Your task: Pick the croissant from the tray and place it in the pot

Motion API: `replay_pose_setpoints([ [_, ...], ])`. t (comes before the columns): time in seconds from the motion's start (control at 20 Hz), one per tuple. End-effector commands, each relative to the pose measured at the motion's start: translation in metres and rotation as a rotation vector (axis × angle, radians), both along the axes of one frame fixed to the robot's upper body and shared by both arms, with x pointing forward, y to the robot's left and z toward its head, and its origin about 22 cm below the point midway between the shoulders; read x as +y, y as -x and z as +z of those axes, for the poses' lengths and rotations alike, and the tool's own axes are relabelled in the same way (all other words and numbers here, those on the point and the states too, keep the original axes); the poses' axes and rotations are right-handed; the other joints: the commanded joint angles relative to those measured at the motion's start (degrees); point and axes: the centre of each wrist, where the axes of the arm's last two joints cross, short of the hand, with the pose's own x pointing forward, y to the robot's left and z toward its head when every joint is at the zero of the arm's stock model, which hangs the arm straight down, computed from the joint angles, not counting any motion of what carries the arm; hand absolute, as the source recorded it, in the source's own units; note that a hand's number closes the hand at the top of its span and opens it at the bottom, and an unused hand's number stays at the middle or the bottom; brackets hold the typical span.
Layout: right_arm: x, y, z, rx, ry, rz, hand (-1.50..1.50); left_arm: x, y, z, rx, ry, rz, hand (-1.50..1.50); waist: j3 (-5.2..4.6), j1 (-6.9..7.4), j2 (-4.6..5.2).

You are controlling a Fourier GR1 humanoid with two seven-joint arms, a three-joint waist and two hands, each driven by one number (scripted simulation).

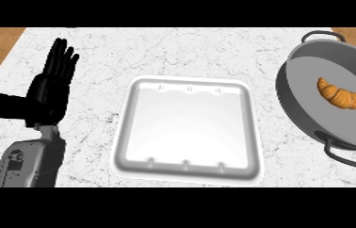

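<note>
The croissant already lies inside the pot at right; the tray has nothing on it. The left hand rests with fingers straight; job looks finished

The counter is white marble, threaded with thin grey veins and fine dark speckles. Beyond its far corners, left and right of the tray, strips of warm orange-brown wood show. The tray itself is plain white, shading to pale grey along its rim and inner walls. To the tray's right, the pot is a dull mid grey inside, with darker grey handles. In the pot, the croissant is golden orange with darker brown ridges. To the tray's left, the left hand is black above a light grey forearm.
</note>
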Motion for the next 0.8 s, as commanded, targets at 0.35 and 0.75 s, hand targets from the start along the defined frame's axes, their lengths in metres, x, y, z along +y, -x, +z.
replay_pose_setpoints([
  [0.35,-0.051,0.062,0.006,-0.070,-0.074,-0.081,-1.50,-0.014,0.003,0.004,0.000,-0.007,-0.016,0.00,0.25,1.14,0.47],
  [0.75,-0.077,0.105,0.018,-0.073,-0.057,-0.068,-1.50,-0.005,-0.004,-0.001,-0.003,0.018,-0.007,0.00,0.45,0.43,0.83],
])
